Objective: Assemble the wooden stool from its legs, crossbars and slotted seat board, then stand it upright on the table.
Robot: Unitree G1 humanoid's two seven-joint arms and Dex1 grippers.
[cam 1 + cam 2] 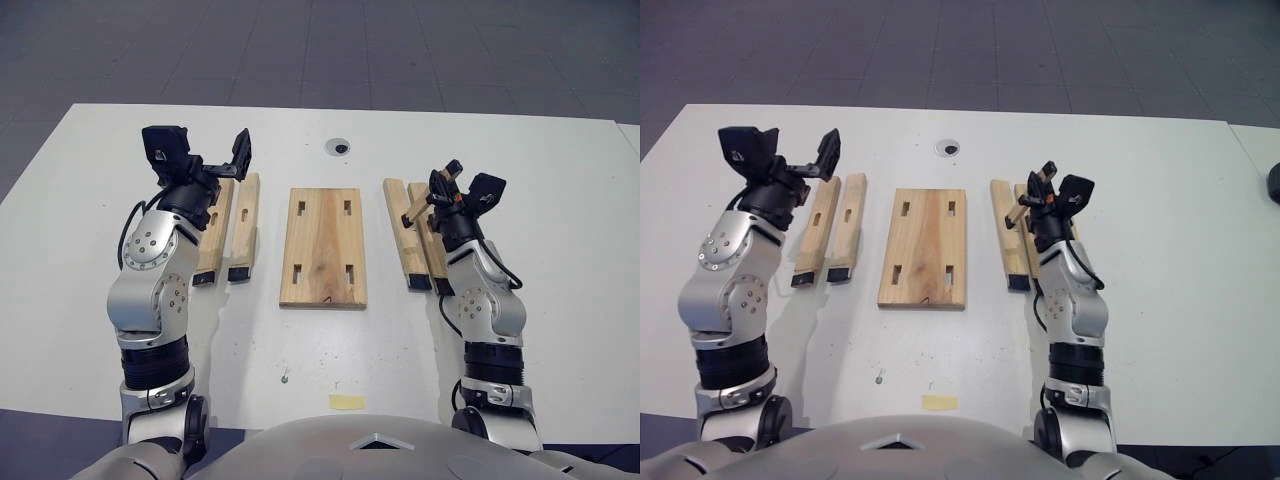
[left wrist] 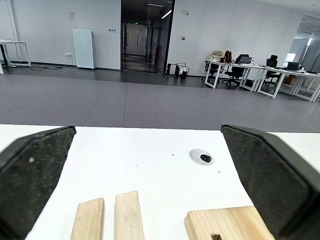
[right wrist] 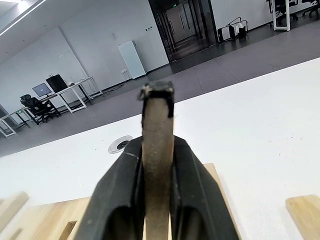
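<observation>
**A:** Which step is this?

**B:** An early one, I judge. The slotted seat board (image 1: 322,247) lies flat in the middle of the desk (image 1: 540,200), with nothing in its four slots. Two legs (image 1: 243,225) lie to its left and two more legs (image 1: 404,235) to its right, all loose.

**A:** And the grippers?

**B:** The right gripper (image 3: 157,150) is clamped on a slim crossbar (image 3: 158,125), holding it raised over the right-hand legs. The left gripper (image 1: 203,152) hangs wide apart above the far ends of the left-hand legs, carrying nothing.

**A:** So the next move?

**B:** Probably joining that crossbar to a right-hand leg. That calls for lining the bar's end up squarely with its socket, which I can't make out from here. The leg may also slide unless something braces it, and the left gripper is well apart from that side.
</observation>
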